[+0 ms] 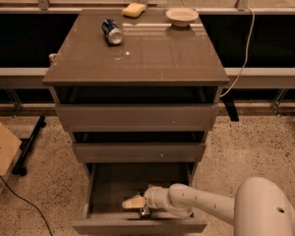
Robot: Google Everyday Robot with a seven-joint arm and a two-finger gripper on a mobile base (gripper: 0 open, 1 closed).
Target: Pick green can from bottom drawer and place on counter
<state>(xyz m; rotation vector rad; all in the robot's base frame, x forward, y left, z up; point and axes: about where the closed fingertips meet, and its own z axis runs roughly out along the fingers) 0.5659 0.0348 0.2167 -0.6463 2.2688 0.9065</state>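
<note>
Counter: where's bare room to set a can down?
The counter is bare across its front half and in front of the bowl. The back is crowded: blue can, sponge, bowl. The gripper is down in the bottom drawer, near its front.

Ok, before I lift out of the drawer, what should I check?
1. Bottom drawer pulled open: ok.
2. Gripper inside it, near the front wall: ok.
3. Green can held: cannot tell; only a small dark object shows below the gripper.
4. Middle drawer set back from the lift path: ok.
5. Counter room at the front: ok; blue can, sponge and bowl sit at the back.
</note>
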